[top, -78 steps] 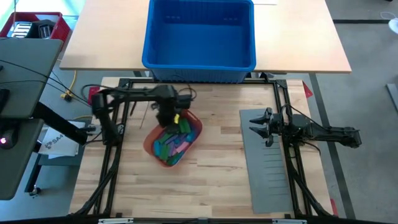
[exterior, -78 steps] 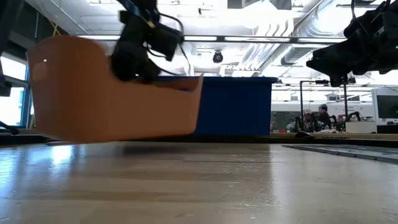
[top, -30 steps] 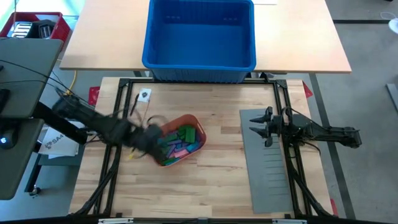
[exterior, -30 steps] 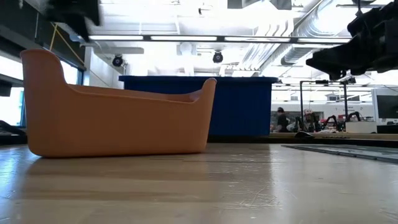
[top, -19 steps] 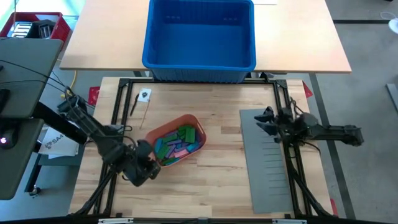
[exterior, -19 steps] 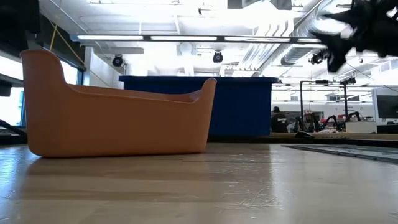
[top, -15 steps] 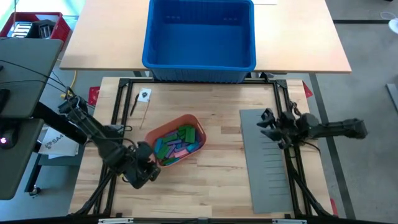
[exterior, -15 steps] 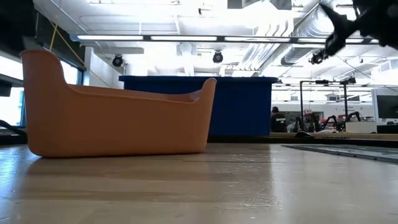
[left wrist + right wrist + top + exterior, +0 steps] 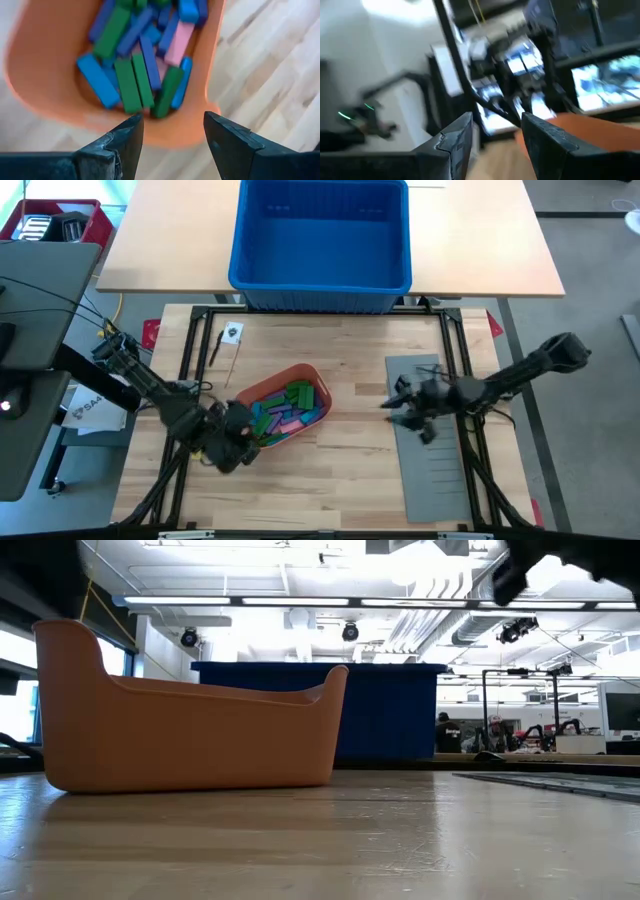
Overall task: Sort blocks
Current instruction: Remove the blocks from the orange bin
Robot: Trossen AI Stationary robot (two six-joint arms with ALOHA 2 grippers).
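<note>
The wooden bench (image 9: 330, 470) carried the work, and behind its far edge a large blue bin (image 9: 322, 235) stood on a paler table (image 9: 480, 240). On the right part of the bench lay a grey slotted sheet (image 9: 432, 470). Left of the middle stood an orange-red tray (image 9: 300, 372), and in the low view its wall (image 9: 190, 735) rose high in front of the blue bin. The blocks (image 9: 285, 407) were all lying inside this tray, a mixed heap of green, blue, pink and purple pieces; the left wrist view showed them piled over each other in the tray's end (image 9: 137, 65). The left hand (image 9: 232, 445) was raised well above the bench at the near left end of the tray, just beside its rim, with its fingers (image 9: 122, 145) standing apart and nothing between them. The right hand (image 9: 400, 402) was above the left edge of the grey sheet, reaching toward the tray but well apart from it; its fingers (image 9: 452, 145) also stood apart and held nothing. A small tag (image 9: 232, 333) and a thin stick (image 9: 217, 348) lay on the bench near its far left corner.
</note>
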